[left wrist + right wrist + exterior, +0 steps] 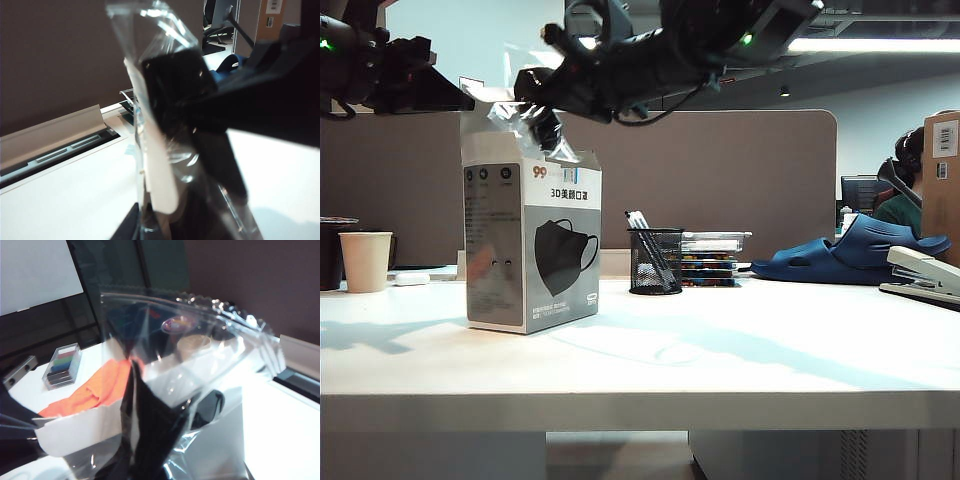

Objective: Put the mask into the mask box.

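Gripping the mask (535, 125) over the mask box (532, 240), right end effector (542, 85), left end effector (440, 90) closed.

left end effector (470, 95): closed, raised | right end effector (535, 85): closed, reaching across

I see the mask box (532, 245) at the table's (720, 360) left, pen holder (655, 260) right of it, clog (855, 255) far right.

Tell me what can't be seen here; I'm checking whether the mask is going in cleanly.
- Box opening: in the exterior view, its front wall hides how deep the mask sits.
- Right claw: glossy wrapping blurs its tips, though it is shut on the mask.
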Controlling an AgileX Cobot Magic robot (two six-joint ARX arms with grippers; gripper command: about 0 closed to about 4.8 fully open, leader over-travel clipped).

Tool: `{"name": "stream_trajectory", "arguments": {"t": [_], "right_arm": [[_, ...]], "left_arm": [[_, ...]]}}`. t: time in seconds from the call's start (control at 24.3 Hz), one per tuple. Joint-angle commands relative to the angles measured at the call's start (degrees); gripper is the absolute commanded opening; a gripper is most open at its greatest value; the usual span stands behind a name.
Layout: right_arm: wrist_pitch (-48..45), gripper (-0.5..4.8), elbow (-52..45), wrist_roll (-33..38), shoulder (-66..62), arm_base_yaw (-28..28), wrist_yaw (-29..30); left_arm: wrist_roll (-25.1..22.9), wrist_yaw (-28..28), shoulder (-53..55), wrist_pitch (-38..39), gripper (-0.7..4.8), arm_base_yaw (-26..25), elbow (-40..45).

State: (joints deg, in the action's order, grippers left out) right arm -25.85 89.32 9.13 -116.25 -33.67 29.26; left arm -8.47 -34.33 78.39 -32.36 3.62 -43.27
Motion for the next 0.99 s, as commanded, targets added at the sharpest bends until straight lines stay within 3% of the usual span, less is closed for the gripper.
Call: {"name": "stream_trajectory", "arguments": {"t": [0.04,0.29,0.62,0.7,0.74,0.78,0.99], "right_arm": [[-5.1,-0.01,0.1,-0.5,-1.7,-0.3,-2.5],[-4.7,-0.01,0.1,-0.7,-4.3,-0.3,-2.4],[6.8,0.01,0.1,-3.7,-3.7,-0.3,-2.1],[8.9,0.62,0.1,-3.7,-3.2,-0.3,-2.1],[9.2,1.45,0.1,-3.7,-2.7,-0.2,-2.1],[9.2,1.83,0.1,-3.7,-2.2,-0.2,-2.1],[9.9,3.17,0.1,-3.7,0.6,-0.1,-2.2]], "left_arm": [[0.6,-3.4,-0.1,-0.9,-0.06,0.0,-0.2],[0.6,-4.1,-0.1,-1.4,-0.06,0.0,-0.2],[0.5,-0.8,-0.1,-1.6,-0.06,-0.2,-0.2],[0.5,-0.2,-0.1,-1.7,-0.06,-0.2,-0.2],[0.3,-0.2,-0.1,-1.6,-0.06,-0.3,-0.2],[0.3,-0.2,-0.1,-1.6,-0.06,-0.3,-0.2],[0.3,-0.2,-0.1,-1.6,-0.06,-0.3,-0.2]]}}
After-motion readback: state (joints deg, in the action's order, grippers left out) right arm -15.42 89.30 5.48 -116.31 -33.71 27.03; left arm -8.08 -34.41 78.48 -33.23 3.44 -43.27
